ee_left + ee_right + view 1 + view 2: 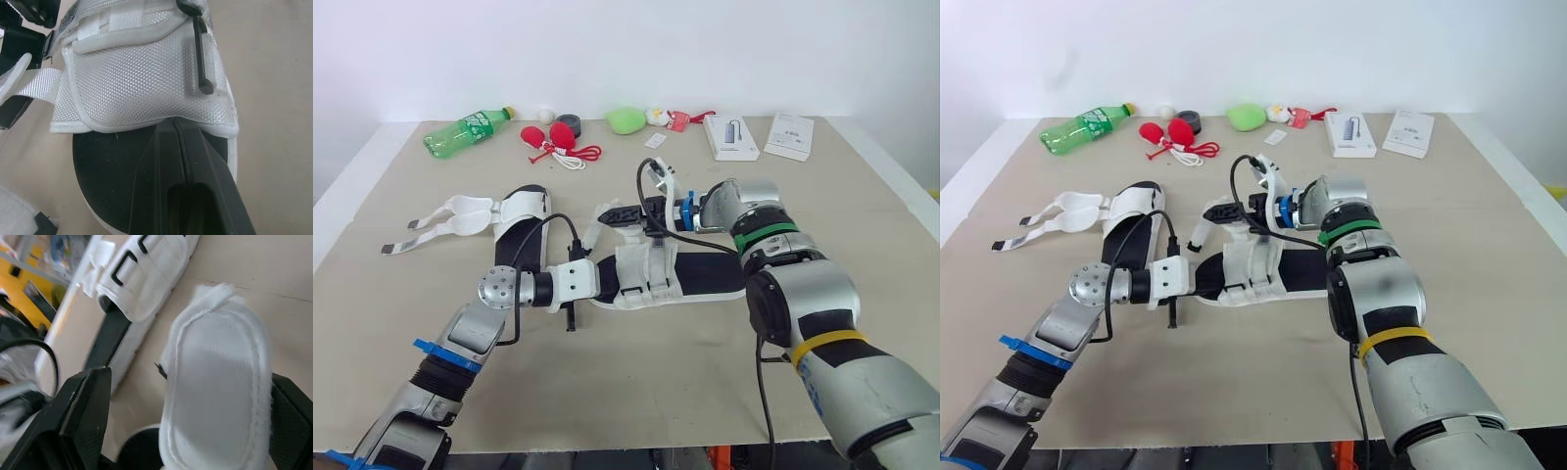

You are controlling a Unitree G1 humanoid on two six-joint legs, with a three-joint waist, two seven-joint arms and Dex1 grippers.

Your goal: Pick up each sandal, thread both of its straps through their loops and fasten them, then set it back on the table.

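While the left gripper point(175, 125), fingers pressed together, steadies the toe of the sandal point(705, 276), the right gripper point(625, 214), spread around the loose strap point(220, 421), should clamp it squarely before threading.

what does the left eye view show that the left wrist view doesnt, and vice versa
Left eye view adds the wide scene: the table, the second sandal with straps spread loose, the right tool at a white strap, a green bottle and a white box at the far edge. Left wrist view adds close detail: black fingers pressed together over the black insole, tips at the white mesh upper. Both show the near sandal and the left tool.
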